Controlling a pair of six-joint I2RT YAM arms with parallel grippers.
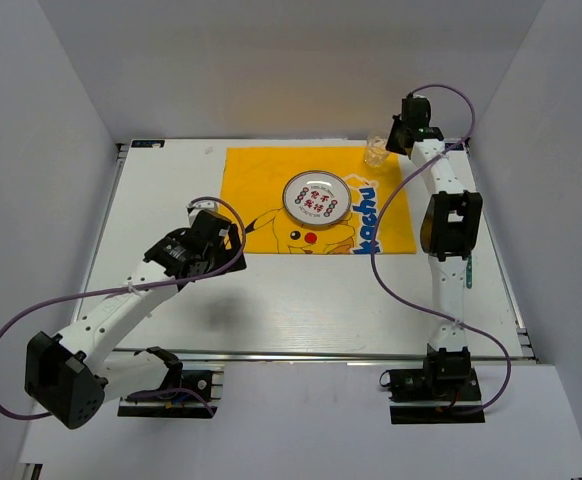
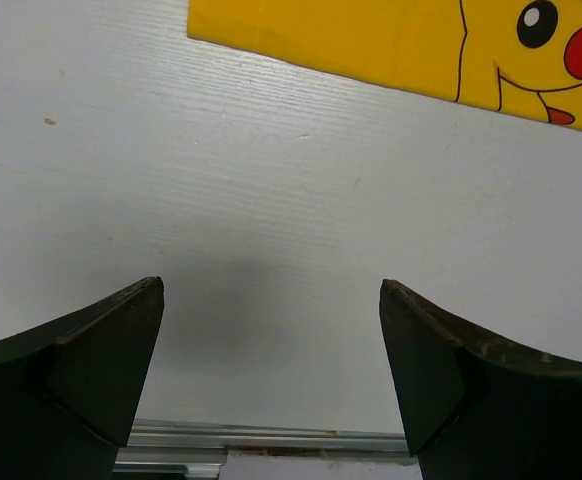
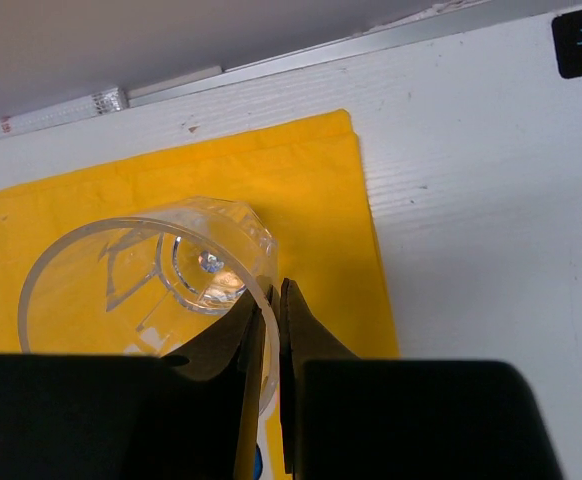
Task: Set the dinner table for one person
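The white dinner table (image 1: 301, 300) carries a yellow cartoon-printed mat (image 1: 271, 200) with a round patterned plate (image 1: 314, 197) on it. A clear glass (image 1: 376, 150) stands at the mat's far right corner. My right gripper (image 1: 399, 135) is shut on the glass's rim; in the right wrist view the gripper (image 3: 274, 300) pinches the wall of the glass (image 3: 151, 280), one finger inside and one outside. My left gripper (image 1: 233, 237) is open and empty over bare table left of the mat; the left wrist view shows it (image 2: 271, 300) above white tabletop (image 2: 271, 180).
A metal rail (image 1: 351, 353) runs along the table's near edge, also seen in the left wrist view (image 2: 271, 437). White walls enclose the table on three sides. A black marker tag (image 3: 581, 40) sits at the far right corner of the table.
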